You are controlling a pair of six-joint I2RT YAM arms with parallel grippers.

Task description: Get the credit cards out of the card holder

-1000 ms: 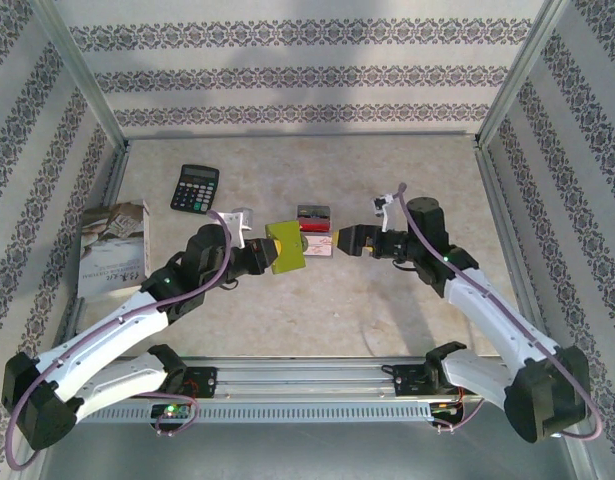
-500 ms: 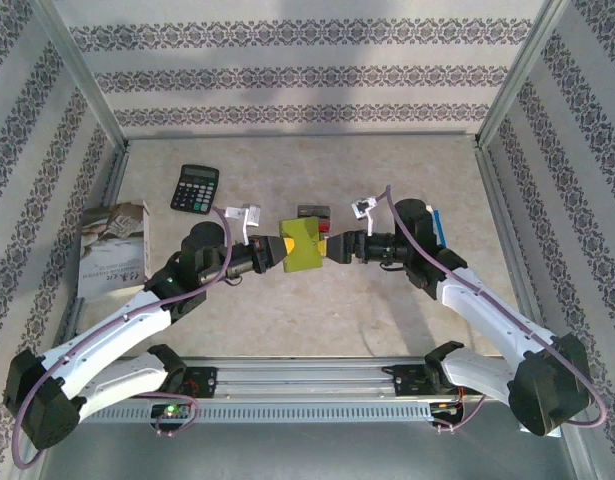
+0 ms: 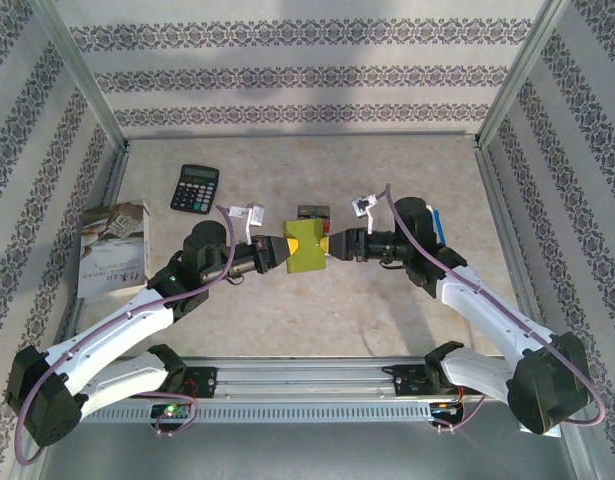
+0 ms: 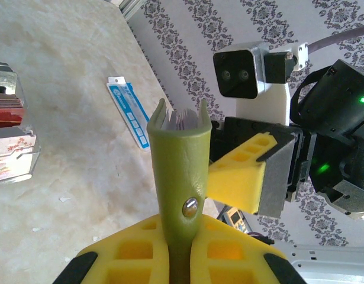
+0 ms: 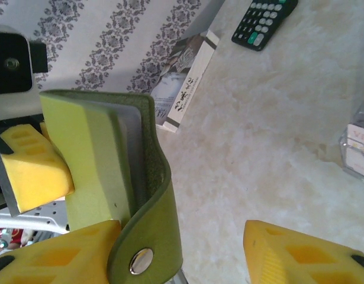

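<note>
Card holder: the olive card holder (image 4: 179, 171) is held off the table between the two arms, folded, with its open end turned away from the left wrist.
Left gripper: the left gripper (image 4: 179, 251) is clamped on the holder's near end, just below the snap.
Right gripper: the jaws of the right gripper (image 5: 179, 236) are set well apart. One finger lies beside the snap tab, and nothing is gripped.
Credit cards: the pale edges of the credit cards (image 4: 183, 120) are seen between the flaps, tucked inside.
Risk, wrong pinch: if flap and cards are pinched together, the holder is likely to be pulled and not the cards.
Risk, slip: the holder is gripped at one narrow end only, so it may be twisted or dragged free by a hard pull.
Risk, spill: several cards may be drawn out at once and dropped near the clear stand (image 4: 10, 139) below.
</note>
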